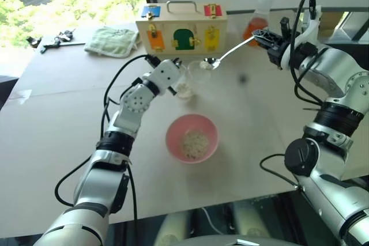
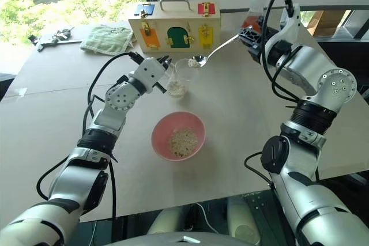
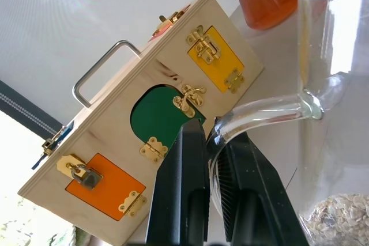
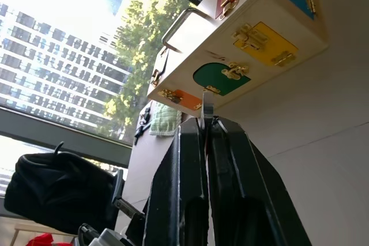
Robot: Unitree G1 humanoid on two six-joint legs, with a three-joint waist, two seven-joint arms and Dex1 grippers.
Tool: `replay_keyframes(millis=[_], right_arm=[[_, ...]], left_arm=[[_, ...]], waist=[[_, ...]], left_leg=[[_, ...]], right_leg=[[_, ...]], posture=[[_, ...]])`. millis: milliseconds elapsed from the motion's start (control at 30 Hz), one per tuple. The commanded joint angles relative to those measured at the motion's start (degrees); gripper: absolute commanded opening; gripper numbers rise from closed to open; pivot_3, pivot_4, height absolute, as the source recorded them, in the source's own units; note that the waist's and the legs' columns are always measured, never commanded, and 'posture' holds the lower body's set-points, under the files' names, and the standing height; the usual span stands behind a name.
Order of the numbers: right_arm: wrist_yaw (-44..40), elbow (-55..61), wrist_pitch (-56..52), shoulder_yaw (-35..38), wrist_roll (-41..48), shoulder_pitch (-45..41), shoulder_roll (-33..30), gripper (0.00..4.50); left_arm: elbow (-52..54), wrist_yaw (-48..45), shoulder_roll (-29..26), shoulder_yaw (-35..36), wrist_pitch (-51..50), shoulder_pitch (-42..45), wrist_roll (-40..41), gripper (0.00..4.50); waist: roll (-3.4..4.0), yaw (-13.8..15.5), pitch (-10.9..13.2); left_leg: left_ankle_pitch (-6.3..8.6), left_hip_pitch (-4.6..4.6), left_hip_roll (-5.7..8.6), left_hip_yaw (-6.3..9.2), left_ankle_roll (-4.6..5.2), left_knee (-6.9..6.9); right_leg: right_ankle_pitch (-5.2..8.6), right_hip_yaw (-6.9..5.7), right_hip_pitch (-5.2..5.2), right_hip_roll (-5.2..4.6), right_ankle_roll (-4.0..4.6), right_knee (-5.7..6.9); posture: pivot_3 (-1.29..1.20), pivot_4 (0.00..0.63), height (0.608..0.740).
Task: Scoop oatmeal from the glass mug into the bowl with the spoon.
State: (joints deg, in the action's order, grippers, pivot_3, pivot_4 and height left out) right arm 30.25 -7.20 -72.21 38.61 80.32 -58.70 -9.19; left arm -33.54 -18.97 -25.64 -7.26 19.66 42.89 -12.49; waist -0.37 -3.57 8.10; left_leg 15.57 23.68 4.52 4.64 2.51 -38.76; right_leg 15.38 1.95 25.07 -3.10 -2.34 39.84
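The pink bowl (image 1: pixel 192 137) sits on the pale desk (image 1: pixel 52 119), near its front edge, with a small heap of oatmeal (image 1: pixel 194 142) in its bottom. Behind the bowl the glass mug (image 1: pixel 185 82) is held tilted above the desk, with a layer of oatmeal flakes at its base. The left end effector (image 3: pixel 214 168) is closed narrow on the mug's clear side handle, one black finger on each side of the glass loop, as the left wrist view shows. The right end effector (image 1: pixel 259 40) is closed tight on the end of the spoon (image 1: pixel 229 54), gripping its long thin handle. The spoon slants down from that end effector towards the mug, and its small oval bowl hangs in the air just above and beside the mug's rim, behind the pink bowl. The spoon carries a small heap of flakes. Behind the mug stands a wooden latch box (image 1: pixel 181 27) with a metal carry handle and orange, green and yellow doors. A conical flask of orange liquid (image 1: pixel 256 26) stands just beside the box, and a green cloth (image 1: pixel 112 41) lies on the box's other side.
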Motion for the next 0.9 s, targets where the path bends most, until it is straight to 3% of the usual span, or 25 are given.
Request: replay_keyframes(millis=[33, 433, 700, 900], right_arm=[[1.61, 4.71, 1.98, -2.22, 9.41, 1.96, -0.33, 0.00], [3.91, 13.98, 8.16, -15.02, 32.40, 17.29, -9.20, 0.00], [2.46, 21.96, 10.82, -26.83, 32.67, 23.90, -14.01, 0.00], [-7.55, 26.51, 8.43, -32.96, 19.50, 21.46, -21.80, 0.00]], left_arm=[[-1.71, 0.26, -0.95, 0.44, 0.23, 0.29, -0.54, 0.09], [-4.92, 0.77, -2.52, 1.42, 0.67, 0.58, 0.54, 0.09], [-5.62, 0.74, -4.05, 1.56, 0.82, 0.18, 0.87, 0.09], [-5.60, 0.64, -4.37, 1.15, 1.07, 0.03, 0.59, 0.09]], waist=[[0.00, -0.07, 0.00], [0.00, -0.48, -0.05], [-0.02, -0.55, -0.10], [-0.03, -0.37, -0.10]], left_leg=[[0.00, 0.00, 0.00, 0.00, 0.00, 0.00], [0.00, -0.01, -0.02, -0.04, 0.02, -0.04], [0.02, -0.07, -0.14, -0.22, 0.05, -0.06], [0.05, -0.03, -0.13, -0.20, 0.10, -0.16]], right_leg=[[0.00, 0.00, 0.00, 0.00, 0.00, 0.00], [0.00, 0.03, -0.02, 0.01, 0.00, 0.01], [0.00, 0.22, -0.03, 0.10, -0.01, 0.04], [0.00, 0.17, -0.04, 0.09, -0.01, 0.01]], posture=[[0.00, 0.150, 0.740], [0.00, 0.150, 0.740], [0.00, 0.150, 0.740], [0.00, 0.150, 0.740]])
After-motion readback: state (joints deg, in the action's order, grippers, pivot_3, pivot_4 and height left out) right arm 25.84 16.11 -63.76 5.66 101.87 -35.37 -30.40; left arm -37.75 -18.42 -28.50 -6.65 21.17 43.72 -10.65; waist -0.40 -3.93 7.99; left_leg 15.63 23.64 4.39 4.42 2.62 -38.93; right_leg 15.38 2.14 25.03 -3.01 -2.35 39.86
